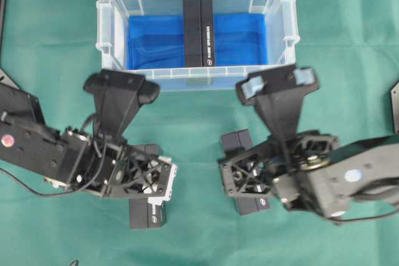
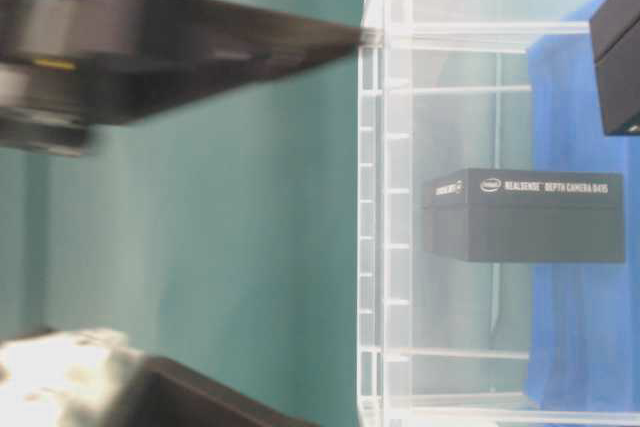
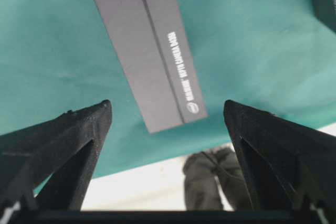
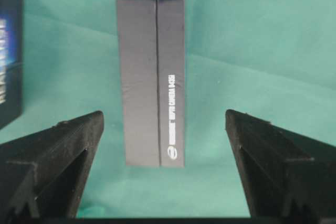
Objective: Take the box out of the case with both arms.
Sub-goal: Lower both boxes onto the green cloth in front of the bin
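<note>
Both grippers fill the lower half of the overhead view: the left gripper [image 1: 121, 88] and right gripper [image 1: 278, 83] hover just outside the near wall of the case [image 1: 109, 29], jaws spread wide and holding nothing. Inside the case, a black box [image 1: 199, 31] stands on the blue cloth [image 1: 153, 42], roughly midway between the side walls and apart from both. On the green table [image 1: 50, 42], outside the case, two more dark boxes lie partly hidden under the arms, one beneath the left arm [image 1: 148, 211] and one beneath the right [image 1: 246, 172]. Table-level view: a blurred dark arm part [image 2: 130, 42] reaches the case rim [image 2: 385, 37]; whether it touches cannot be told; through the clear wall the box [image 2: 525, 215] shows white lettering. Left wrist view: spread fingers [image 3: 68, 129] frame a box [image 3: 147, 45] lying on the table, untouched. Right wrist view: spread fingers [image 4: 68, 135] frame another box [image 4: 152, 80] on the table, centred between them and likewise untouched. Judged risks: either gripper could catch the near rim while crossing into the case and shove or tip it; a one-sided or unevenly timed squeeze could topple the narrow box; the table boxes might be taken for the target.
</note>
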Tool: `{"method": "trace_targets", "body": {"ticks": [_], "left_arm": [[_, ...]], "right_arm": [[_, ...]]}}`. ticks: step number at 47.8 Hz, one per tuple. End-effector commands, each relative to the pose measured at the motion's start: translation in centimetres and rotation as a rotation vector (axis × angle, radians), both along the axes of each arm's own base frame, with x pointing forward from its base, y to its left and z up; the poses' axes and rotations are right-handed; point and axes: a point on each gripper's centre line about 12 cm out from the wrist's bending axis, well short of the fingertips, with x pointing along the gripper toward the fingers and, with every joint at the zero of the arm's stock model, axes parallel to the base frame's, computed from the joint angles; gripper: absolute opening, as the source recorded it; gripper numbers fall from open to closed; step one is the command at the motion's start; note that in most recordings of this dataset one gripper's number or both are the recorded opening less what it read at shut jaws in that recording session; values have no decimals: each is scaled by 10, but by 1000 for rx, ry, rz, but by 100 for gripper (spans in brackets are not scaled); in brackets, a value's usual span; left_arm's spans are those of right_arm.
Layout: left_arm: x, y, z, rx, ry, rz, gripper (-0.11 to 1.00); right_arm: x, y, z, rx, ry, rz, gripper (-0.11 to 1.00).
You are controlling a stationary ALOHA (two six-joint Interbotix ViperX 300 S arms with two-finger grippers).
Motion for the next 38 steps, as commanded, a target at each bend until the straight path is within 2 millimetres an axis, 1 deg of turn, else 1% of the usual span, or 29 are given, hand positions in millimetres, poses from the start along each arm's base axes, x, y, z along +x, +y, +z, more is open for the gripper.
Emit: {"method": "trace_targets", "body": {"ticks": [1, 7, 16, 22, 30, 38], "left_arm": [[1, 10, 42, 3, -53, 4, 91], [1, 16, 65, 11, -61, -7, 91], [1, 21, 95, 8, -91, -16, 91], [-1, 22, 106, 9, -94, -17, 91], [-5, 24, 115, 13, -82, -14, 91], [-6, 25, 114, 19, -71, -10, 91]], "right_arm": [[-8, -5, 38, 0, -54, 3, 93], [-12, -10, 60, -15, -50, 16, 93], [-16, -13, 86, -15, -52, 39, 93], [-18, -15, 100, -16, -67, 47, 93], [-19, -15, 103, -16, -68, 46, 93], [-18, -15, 102, -20, -66, 45, 93]]}}
